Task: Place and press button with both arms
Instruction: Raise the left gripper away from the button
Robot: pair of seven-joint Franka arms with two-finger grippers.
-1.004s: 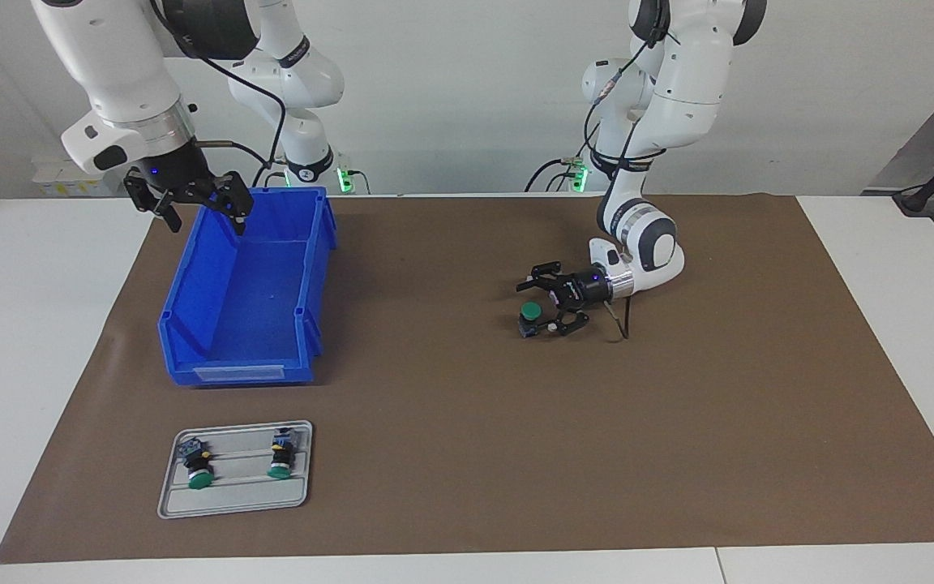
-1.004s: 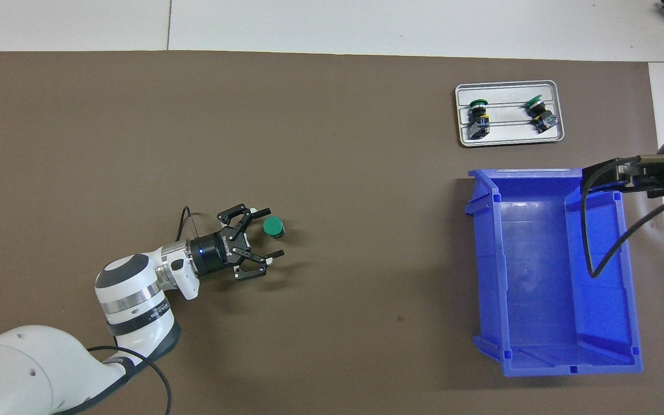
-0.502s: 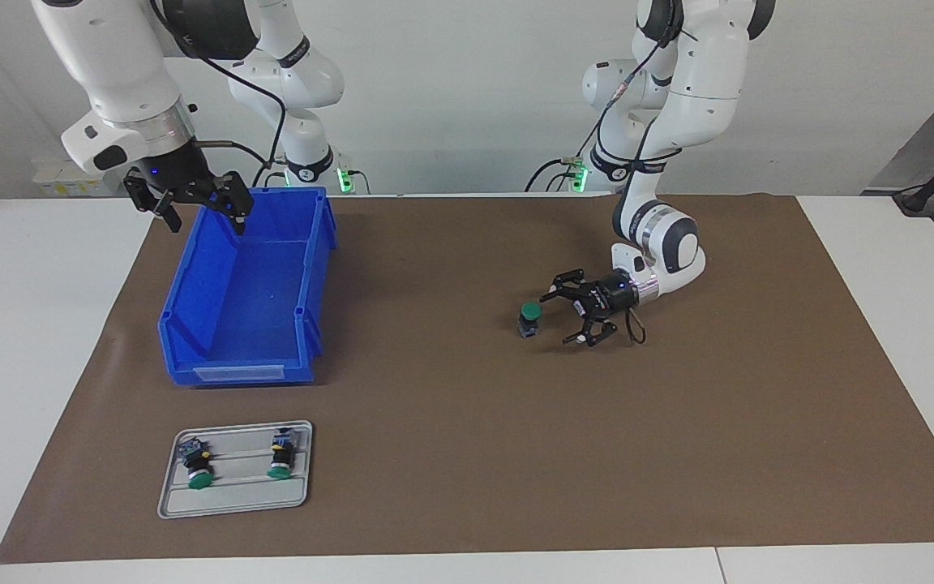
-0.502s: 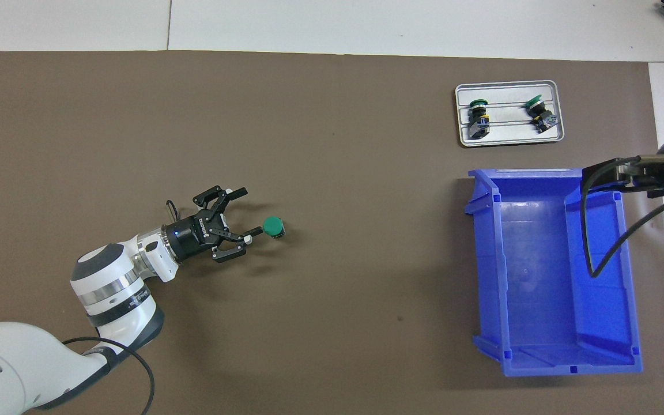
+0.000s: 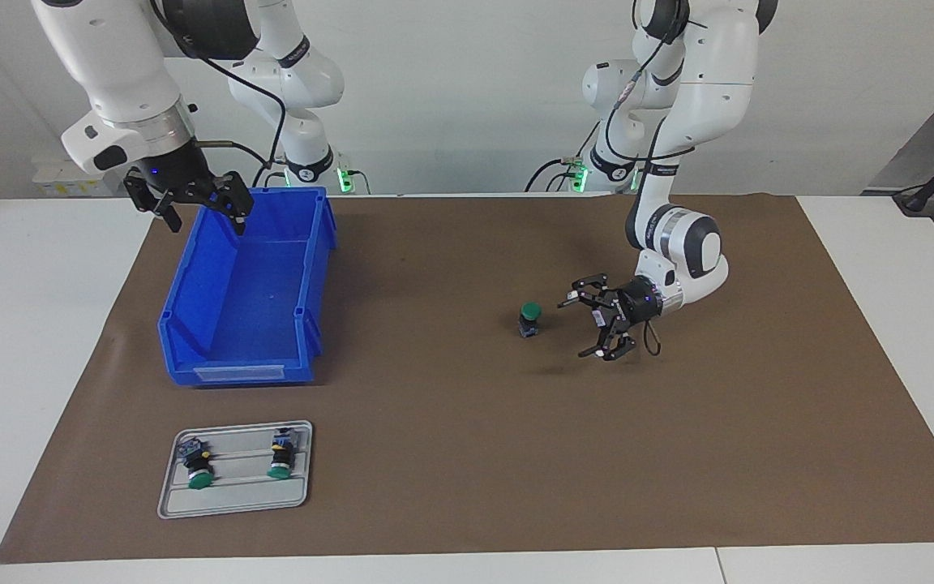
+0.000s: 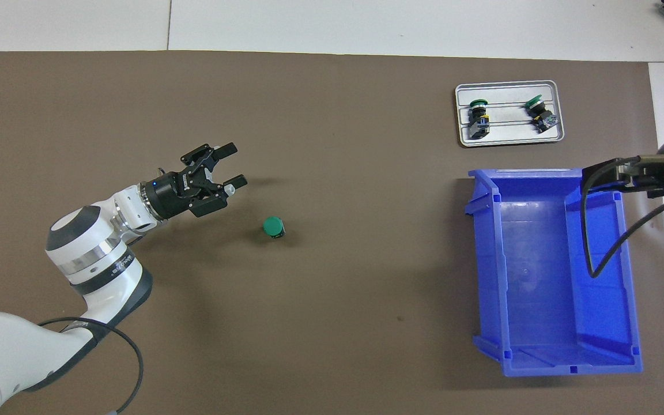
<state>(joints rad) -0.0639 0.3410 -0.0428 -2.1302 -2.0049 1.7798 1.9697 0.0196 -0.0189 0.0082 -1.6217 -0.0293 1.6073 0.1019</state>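
The button (image 5: 529, 317) is standing upright on the brown mat (image 5: 467, 454) at centre frame, green cap up for pressing. Just beside it, the left gripper (image 5: 588, 327) is hovering open and empty. Upper left, the right gripper (image 5: 201, 213) is waiting open over the blue bin (image 5: 191, 324).

Green-capped button (image 5: 529, 318) upright on brown mat (image 5: 467, 454), open left gripper (image 5: 585, 328) just beside it, empty, open right gripper (image 5: 206, 217) over blue bin (image 5: 245, 341)'s rim
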